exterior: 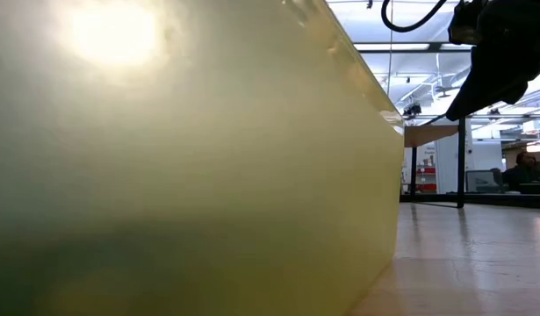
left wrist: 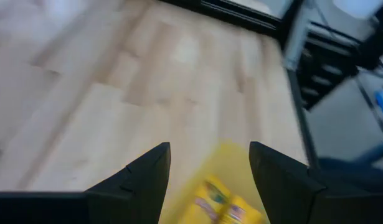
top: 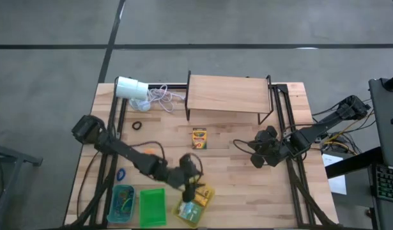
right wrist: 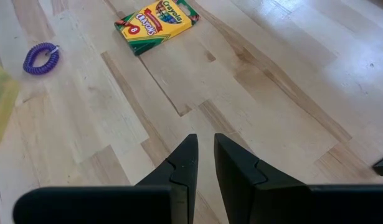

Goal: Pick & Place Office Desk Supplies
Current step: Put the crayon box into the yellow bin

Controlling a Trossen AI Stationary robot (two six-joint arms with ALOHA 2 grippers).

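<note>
My left gripper (top: 195, 188) hangs open just over the yellow bin (top: 185, 216) at the table's near edge. Nothing is between its fingers. In the left wrist view, yellow-and-green crayon boxes (left wrist: 225, 205) lie in that bin beyond the fingers. Another crayon box (top: 199, 137) lies flat mid-table and also shows in the right wrist view (right wrist: 157, 18), near a purple loop (right wrist: 42, 57). A black loop (top: 137, 126) and a blue loop (top: 121, 174) lie on the left half. My right gripper (top: 260, 154) waits shut above the table's right half, holding nothing.
A green bin (top: 152, 207) and a blue bin (top: 123, 203) holding loops stand left of the yellow bin. A wooden shelf (top: 228, 96) stands at the far edge, with a white cylinder (top: 131, 87) and its cord beside it. The yellow bin's wall (exterior: 190, 158) fills most of the low view.
</note>
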